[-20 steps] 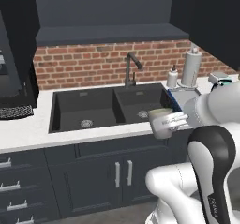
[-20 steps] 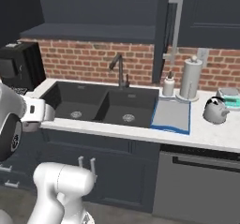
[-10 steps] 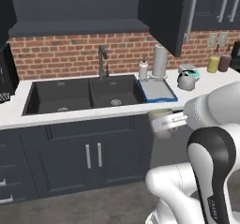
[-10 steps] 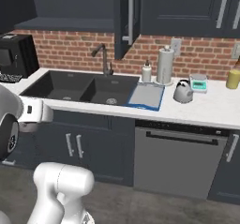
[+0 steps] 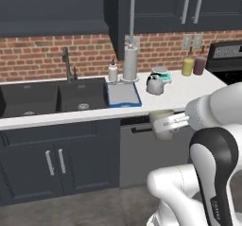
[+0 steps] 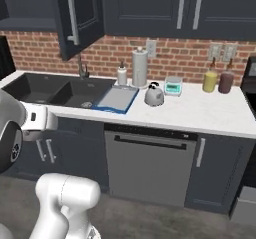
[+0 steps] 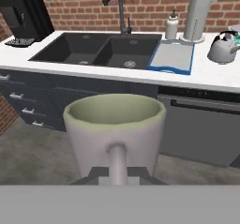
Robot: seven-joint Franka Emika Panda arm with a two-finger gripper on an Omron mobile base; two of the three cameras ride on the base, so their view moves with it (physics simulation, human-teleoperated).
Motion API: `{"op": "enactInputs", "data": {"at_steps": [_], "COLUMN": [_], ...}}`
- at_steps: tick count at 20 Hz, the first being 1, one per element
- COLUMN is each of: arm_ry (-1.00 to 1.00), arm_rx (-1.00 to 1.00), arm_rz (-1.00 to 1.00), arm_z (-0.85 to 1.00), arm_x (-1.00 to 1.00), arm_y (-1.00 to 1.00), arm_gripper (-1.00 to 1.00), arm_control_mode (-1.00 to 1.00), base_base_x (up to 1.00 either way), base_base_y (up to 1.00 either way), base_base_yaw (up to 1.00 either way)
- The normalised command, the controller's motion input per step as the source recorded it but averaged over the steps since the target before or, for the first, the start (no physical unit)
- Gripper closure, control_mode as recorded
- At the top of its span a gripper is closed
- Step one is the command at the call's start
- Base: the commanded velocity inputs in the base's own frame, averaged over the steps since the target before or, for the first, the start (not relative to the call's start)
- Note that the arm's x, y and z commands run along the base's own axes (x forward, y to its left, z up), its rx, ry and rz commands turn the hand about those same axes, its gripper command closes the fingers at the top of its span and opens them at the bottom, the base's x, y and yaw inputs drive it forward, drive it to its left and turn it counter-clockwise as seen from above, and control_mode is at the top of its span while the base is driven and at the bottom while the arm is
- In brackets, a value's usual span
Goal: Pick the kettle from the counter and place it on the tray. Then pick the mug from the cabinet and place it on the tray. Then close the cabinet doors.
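I have the mug (image 7: 115,131) gripped in the hand (image 5: 163,124), held upright out in front of the surface (image 5: 184,95). The kettle (image 5: 154,83) stands on that surface just beside the tray (image 5: 123,94), not on it. One cabinet door (image 6: 75,18) hangs open above.

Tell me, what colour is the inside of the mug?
Pale greenish-cream inside the mug; the hand view shows it best.

glossy white rounded arm (image 5: 215,111), dark grey joint rings, bulbous white base segments, small white wrist block
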Motion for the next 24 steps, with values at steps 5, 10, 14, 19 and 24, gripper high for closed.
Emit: {"op": "enactInputs", "data": {"at_steps": [5,10,14,19,24], "arm_ry": [0.00,0.00,0.00,0.00,0.00], "arm_rx": [0.00,0.00,0.00,0.00,0.00], "arm_rz": [0.00,0.00,0.00,0.00,0.00], "arm_z": [0.00,0.00,0.00,0.00,0.00], "arm_x": [0.00,0.00,0.00,0.00,0.00], "arm_y": [0.00,0.00,0.00,0.00,0.00], "arm_gripper": [1.00,1.00,1.00,1.00,1.00], "arm_control_mode": [1.00,1.00,1.00,1.00,1.00], "base_base_x": [0.21,0.57,0.66,0.68,0.63], "base_base_y": [-0.71,-0.35,-0.25,-0.30,-0.40], "base_base_yaw": [0.05,0.06,0.04,0.06,0.05]}}
